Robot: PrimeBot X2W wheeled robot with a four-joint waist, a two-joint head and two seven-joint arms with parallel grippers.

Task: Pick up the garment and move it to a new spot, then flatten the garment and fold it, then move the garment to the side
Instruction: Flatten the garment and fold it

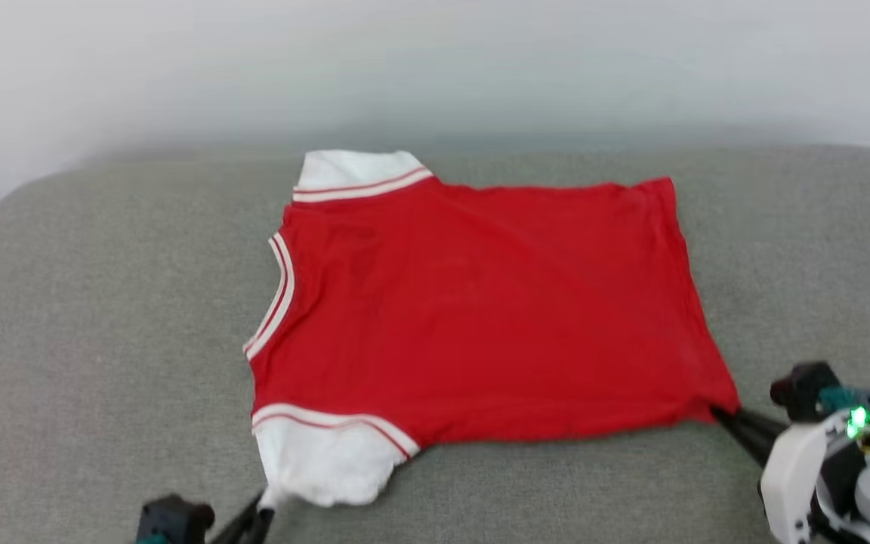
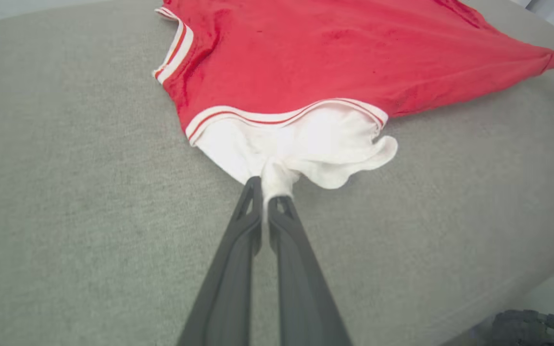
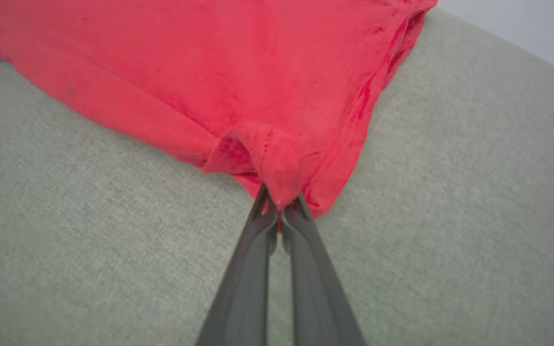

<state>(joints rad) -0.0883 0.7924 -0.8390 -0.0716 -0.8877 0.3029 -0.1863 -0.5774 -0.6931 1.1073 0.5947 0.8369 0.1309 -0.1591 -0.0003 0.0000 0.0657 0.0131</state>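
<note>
Left pincer (image 1: 264,515): low at the left of the head view; fingers closed on a bunched edge of the near white sleeve (image 1: 325,461), the cloth pinched between the tips in the left wrist view (image 2: 265,190)
Garment (image 1: 480,302): spread flat on the padded grey surface (image 1: 103,340); striped neckline (image 1: 273,302) to the left, hem to the right, far white sleeve (image 1: 356,170) at the upper left
Right pincer (image 1: 716,412): low at the right; fingers closed on the near hem corner (image 3: 277,163), which is gathered into a small fold at the tips
</note>
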